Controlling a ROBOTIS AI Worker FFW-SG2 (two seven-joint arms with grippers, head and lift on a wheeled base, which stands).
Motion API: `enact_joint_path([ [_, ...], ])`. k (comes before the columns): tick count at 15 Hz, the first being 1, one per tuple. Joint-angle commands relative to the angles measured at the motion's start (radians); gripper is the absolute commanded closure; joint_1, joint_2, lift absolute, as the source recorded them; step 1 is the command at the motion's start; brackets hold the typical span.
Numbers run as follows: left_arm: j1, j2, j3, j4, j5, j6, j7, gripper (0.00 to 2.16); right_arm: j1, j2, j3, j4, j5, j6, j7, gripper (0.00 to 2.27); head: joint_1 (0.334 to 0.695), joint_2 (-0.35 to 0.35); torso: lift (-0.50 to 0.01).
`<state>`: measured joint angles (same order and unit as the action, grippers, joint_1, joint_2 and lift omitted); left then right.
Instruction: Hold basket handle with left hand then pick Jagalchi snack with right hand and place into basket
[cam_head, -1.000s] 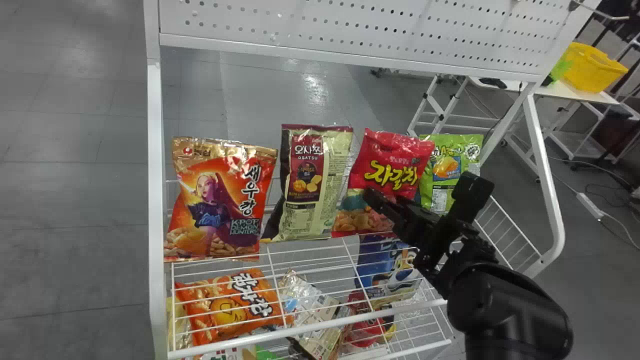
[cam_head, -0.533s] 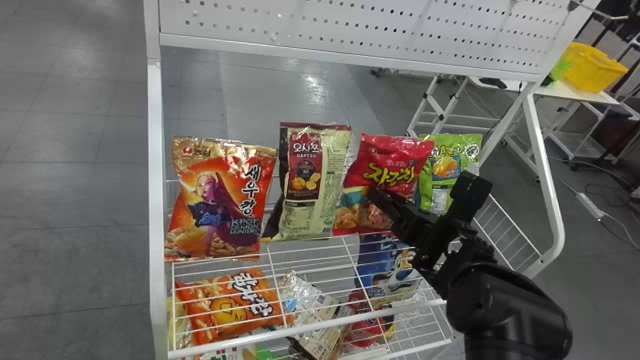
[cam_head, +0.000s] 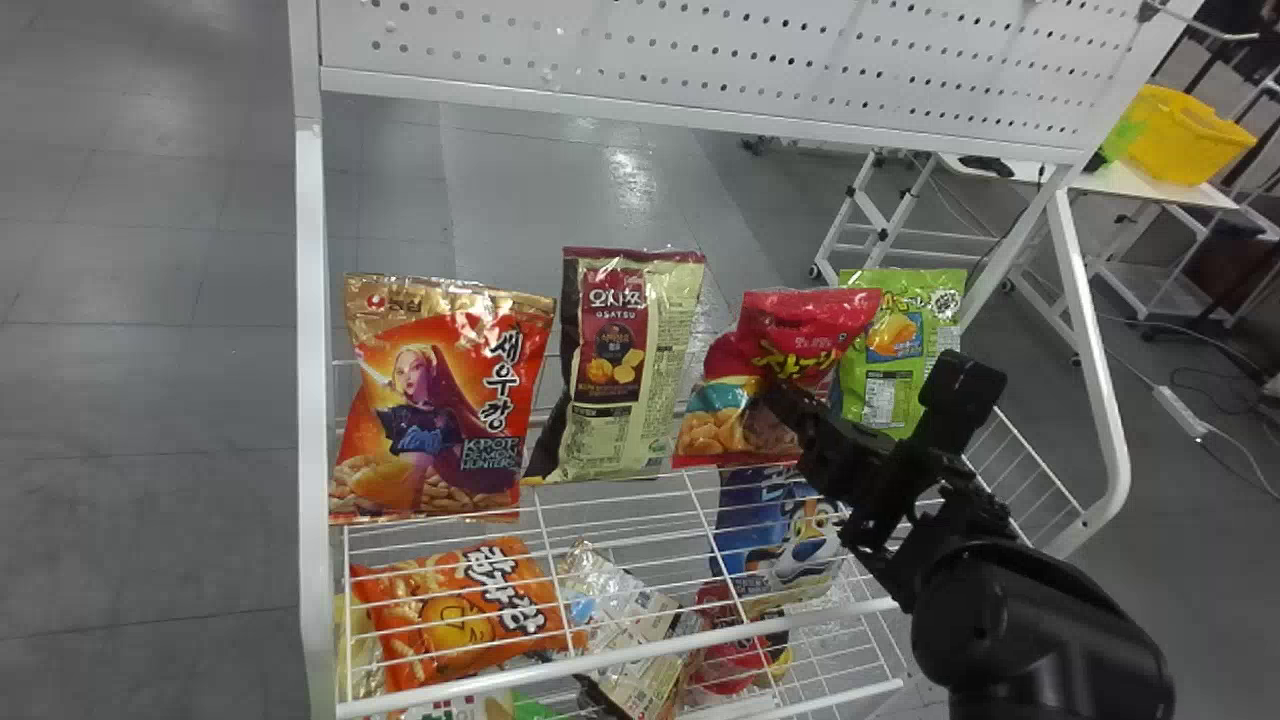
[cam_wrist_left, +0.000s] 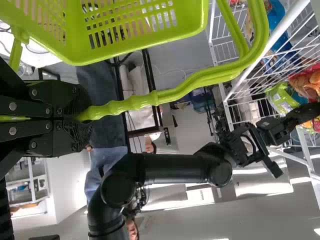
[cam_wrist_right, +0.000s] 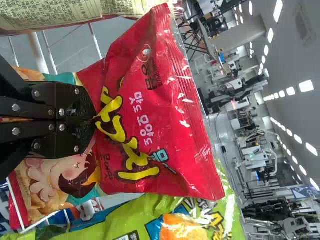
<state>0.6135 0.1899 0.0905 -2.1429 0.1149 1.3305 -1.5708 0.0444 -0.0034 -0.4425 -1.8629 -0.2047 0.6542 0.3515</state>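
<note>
At the red Jagalchi bag (cam_head: 740, 375) in the head view, my right gripper (cam_head: 785, 400) is closed on the front of the bag, whose top leans forward. In the right wrist view the right gripper (cam_wrist_right: 92, 119) pinches the middle of the Jagalchi bag (cam_wrist_right: 155, 115), and the film creases at the fingertips. The bag's lower edge is at the wire shelf. In the left wrist view my left gripper (cam_wrist_left: 82, 117) is shut on the green basket handle (cam_wrist_left: 135, 103), with the basket (cam_wrist_left: 130, 42) hanging from it.
An orange shrimp snack bag (cam_head: 430, 400) and a cream-and-maroon bag (cam_head: 625, 370) stand left of the Jagalchi bag; a green bag (cam_head: 895, 350) stands close on its right. More snacks lie beneath the wire shelf (cam_head: 620, 510). A perforated panel (cam_head: 700, 60) spans the rack behind.
The Jagalchi bag's top has come down and slightly right, its front now creased. My right gripper first stayed nearly in place, then shifted a little to the right.
</note>
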Motion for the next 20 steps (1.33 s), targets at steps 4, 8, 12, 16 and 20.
enact_joint_path([
  [4,0.002,0.0,0.0,0.001,0.005,-0.006,-0.01,2.15,0.04,0.004,-0.004,-0.125,-0.001,0.106,-0.013,2.22,0.695,-0.35,-0.008],
  [8,0.002,0.0,0.005,0.006,0.009,-0.015,-0.01,2.15,0.063,0.004,0.002,-0.182,-0.002,0.17,-0.017,2.22,0.695,-0.35,-0.008],
  [12,0.002,0.0,0.008,0.014,0.014,-0.027,-0.01,2.15,0.071,0.004,-0.019,-0.297,-0.005,0.358,-0.025,2.22,0.695,-0.35,-0.008],
  [16,0.002,0.002,0.008,0.021,0.015,-0.04,-0.01,2.15,0.117,0.004,-0.061,-0.435,-0.038,0.548,-0.025,2.22,0.695,-0.35,-0.008],
  [20,0.002,0.0,0.008,0.02,0.017,-0.043,-0.01,2.15,0.18,0.004,-0.111,-0.584,-0.098,0.713,-0.023,2.22,0.695,-0.35,-0.008],
])
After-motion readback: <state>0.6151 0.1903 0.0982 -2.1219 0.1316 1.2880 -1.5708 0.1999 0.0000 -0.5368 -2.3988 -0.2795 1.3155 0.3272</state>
